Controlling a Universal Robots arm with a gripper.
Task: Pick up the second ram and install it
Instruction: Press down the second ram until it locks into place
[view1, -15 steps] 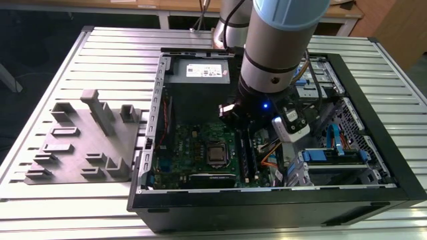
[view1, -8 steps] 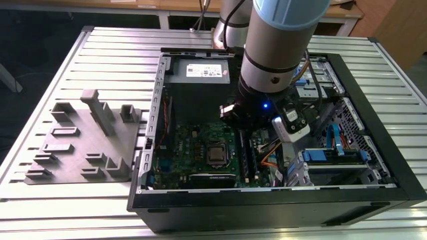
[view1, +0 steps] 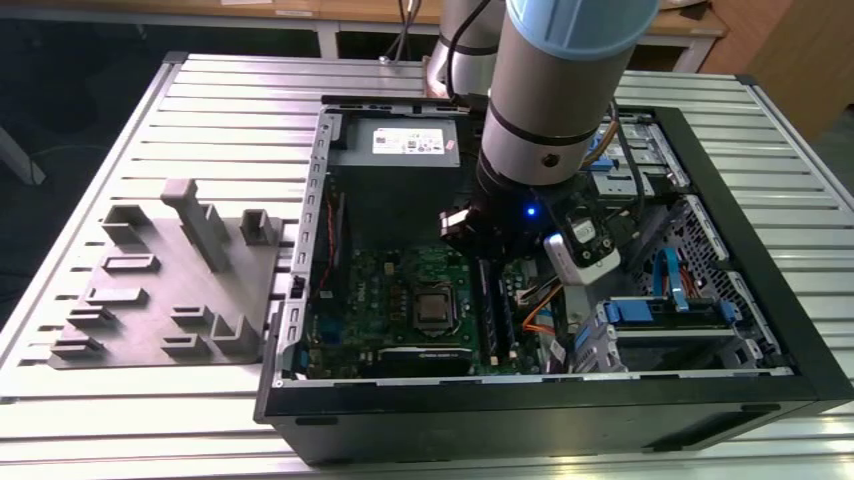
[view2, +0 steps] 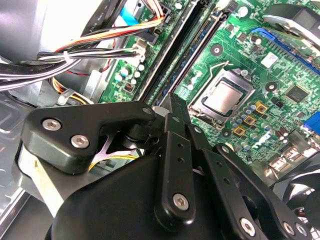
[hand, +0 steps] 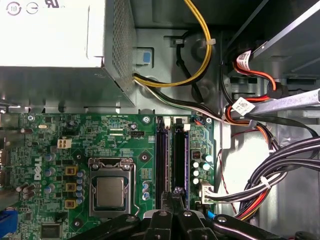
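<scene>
The arm reaches down into the open computer case (view1: 694, 380) on the slatted desk (view1: 160, 120), its gripper (hand: 174, 200) just above the green motherboard (hand: 85, 145). The fingers (view2: 176, 112) are pressed together, holding nothing. Their tips hang over the two long memory slots (hand: 170, 160) beside the processor socket (hand: 111, 190). The second ram (hand: 180, 160) sits lengthwise in one of those slots, a dark strip between the slot walls. Whether it is fully clipped in cannot be told. The power supply (hand: 50, 35) lies beyond the slots' far ends.
</scene>
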